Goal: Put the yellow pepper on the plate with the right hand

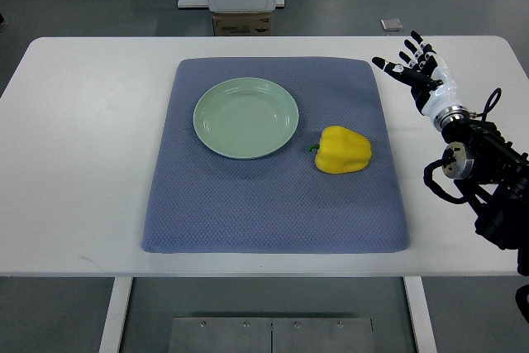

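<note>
Item 1. Glossy yellow bell pepper [343,150], lying on its side, short green stem pointing toward nine o'clock. Location: right half of the mat, at about four o'clock from the plate, just beside its rim but apart from it. Nothing touches it.

Item 2. Round pale-green plate [246,117], shallow, nothing on it. Location: upper middle of the mat.

Item 3. Blue-grey textured cloth mat [273,204], rectangular, carrying both items above.

Item 4. White rectangular table [74,163], bearing the mat.

Item 5. Right hand [417,72], black-and-white, fingers spread apart and holding nothing. Location: above bare table off the mat's right edge, at about two o'clock from the pepper, well apart from it. Its black arm enters from the right edge.

Item 6. Left arm: not in view.

Status: task appears unstarted. Pepper not grasped, not lifted, not on plate. Remaining, by judgement: reach toward eight o'clock to the pepper, close fingers on it, carry it to ten o'clock, set it on the plate.
</note>
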